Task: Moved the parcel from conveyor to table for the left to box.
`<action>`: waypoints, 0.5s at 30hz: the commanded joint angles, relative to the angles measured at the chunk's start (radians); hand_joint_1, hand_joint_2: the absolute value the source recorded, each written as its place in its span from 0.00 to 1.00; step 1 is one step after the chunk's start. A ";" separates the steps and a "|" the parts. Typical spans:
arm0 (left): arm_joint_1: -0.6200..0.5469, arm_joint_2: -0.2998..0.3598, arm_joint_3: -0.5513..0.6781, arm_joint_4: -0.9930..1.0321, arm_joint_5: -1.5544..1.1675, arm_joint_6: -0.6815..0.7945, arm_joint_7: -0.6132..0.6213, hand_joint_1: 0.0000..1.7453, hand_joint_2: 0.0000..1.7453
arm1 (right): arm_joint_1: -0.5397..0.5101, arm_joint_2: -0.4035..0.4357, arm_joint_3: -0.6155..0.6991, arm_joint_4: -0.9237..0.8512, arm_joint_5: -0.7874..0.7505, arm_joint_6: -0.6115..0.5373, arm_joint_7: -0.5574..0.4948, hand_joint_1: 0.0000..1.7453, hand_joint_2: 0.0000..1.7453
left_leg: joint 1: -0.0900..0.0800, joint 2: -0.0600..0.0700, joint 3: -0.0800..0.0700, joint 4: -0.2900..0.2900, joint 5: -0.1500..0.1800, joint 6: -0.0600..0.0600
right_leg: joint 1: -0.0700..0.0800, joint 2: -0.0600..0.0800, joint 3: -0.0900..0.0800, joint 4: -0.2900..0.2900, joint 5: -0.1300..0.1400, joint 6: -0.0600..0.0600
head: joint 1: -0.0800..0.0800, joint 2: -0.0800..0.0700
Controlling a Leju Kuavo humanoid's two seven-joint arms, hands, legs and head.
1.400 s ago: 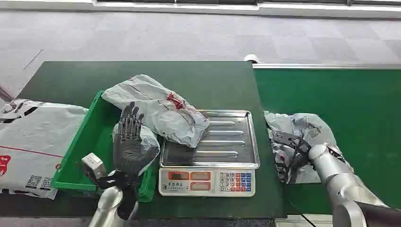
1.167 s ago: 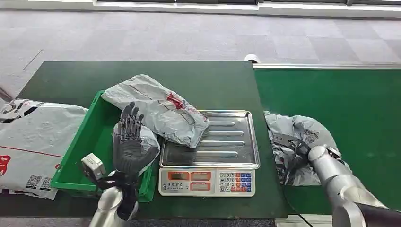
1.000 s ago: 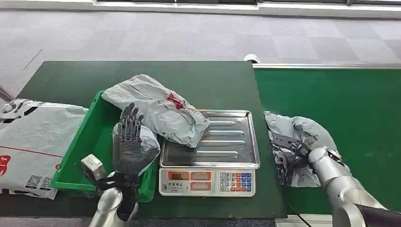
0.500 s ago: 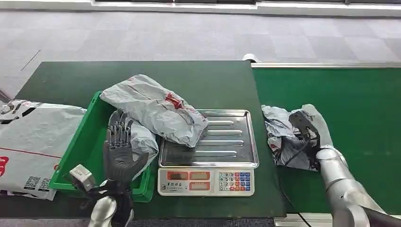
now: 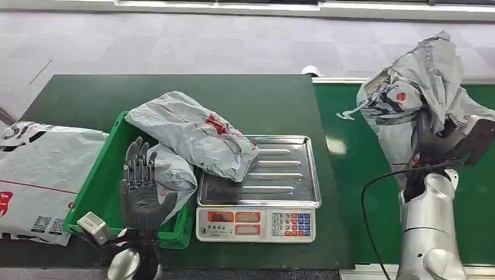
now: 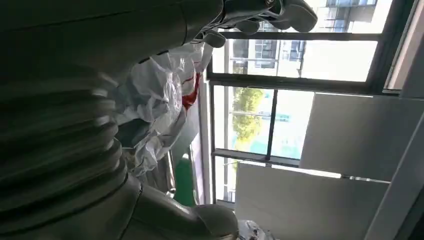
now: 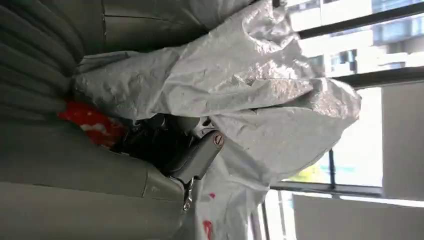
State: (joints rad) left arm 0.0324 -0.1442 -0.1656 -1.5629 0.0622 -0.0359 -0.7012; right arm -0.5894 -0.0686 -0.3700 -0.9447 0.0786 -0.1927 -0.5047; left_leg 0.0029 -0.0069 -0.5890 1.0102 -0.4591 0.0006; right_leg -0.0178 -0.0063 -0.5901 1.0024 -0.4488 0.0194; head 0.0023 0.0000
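My right hand (image 5: 452, 143) grips a crumpled grey plastic parcel (image 5: 411, 96) and holds it high above the green conveyor (image 5: 373, 169), to the right of the scale. Up close, the right wrist view has the same grey parcel (image 7: 240, 95) wrapped over my right hand (image 7: 165, 145). Held upright with fingers spread, my left hand (image 5: 140, 189) stands at the near end of the green box (image 5: 96, 181) and holds nothing. A grey parcel with red print (image 5: 192, 134) lies across the box's far corner and the scale tray. The left wrist view catches that parcel (image 6: 160, 100) beyond my left hand (image 6: 260, 12).
A weighing scale (image 5: 260, 186) with a steel tray stands mid-table, its keypad facing me. A smaller grey parcel (image 5: 172, 172) lies in the green box beside my left hand. A large white mail bag (image 5: 35, 175) hangs over the table's left edge. A black cable (image 5: 373, 192) loops beside my right arm.
My right hand closed on the parcel on the conveyor and lifted it high off the belt. My left hand has drifted slightly to the left.
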 commanded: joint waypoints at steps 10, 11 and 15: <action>-0.035 -0.001 0.051 0.034 -0.020 -0.023 0.003 0.00 1.00 | 0.074 0.044 0.202 -0.331 0.049 0.037 0.086 1.00 1.00 | 0.001 0.004 0.001 -0.002 0.000 -0.001 | 0.001 0.004 0.000 -0.002 0.001 -0.002 | 0.000 0.000; -0.037 0.000 0.052 0.034 -0.020 -0.023 0.003 0.00 1.00 | 0.070 0.047 0.205 -0.330 0.052 0.033 0.090 1.00 1.00 | 0.000 0.005 0.000 0.000 0.000 -0.001 | 0.000 0.005 -0.002 0.001 0.001 -0.001 | 0.000 0.000; -0.036 -0.001 0.051 0.034 -0.020 -0.023 0.003 0.00 1.00 | 0.075 0.039 0.203 -0.326 0.049 0.038 0.086 1.00 1.00 | 0.001 0.005 0.001 -0.001 0.000 -0.001 | 0.001 0.005 -0.001 0.000 0.001 -0.002 | 0.000 0.000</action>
State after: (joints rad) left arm 0.0275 -0.1457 -0.1527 -1.5629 0.0454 -0.0545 -0.7027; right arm -0.4987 -0.0450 -0.2418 -1.2327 0.1293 -0.1587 -0.4274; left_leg 0.0030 -0.0044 -0.5889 1.0102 -0.4586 0.0005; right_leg -0.0177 -0.0028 -0.5913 1.0026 -0.4487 0.0193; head 0.0023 0.0000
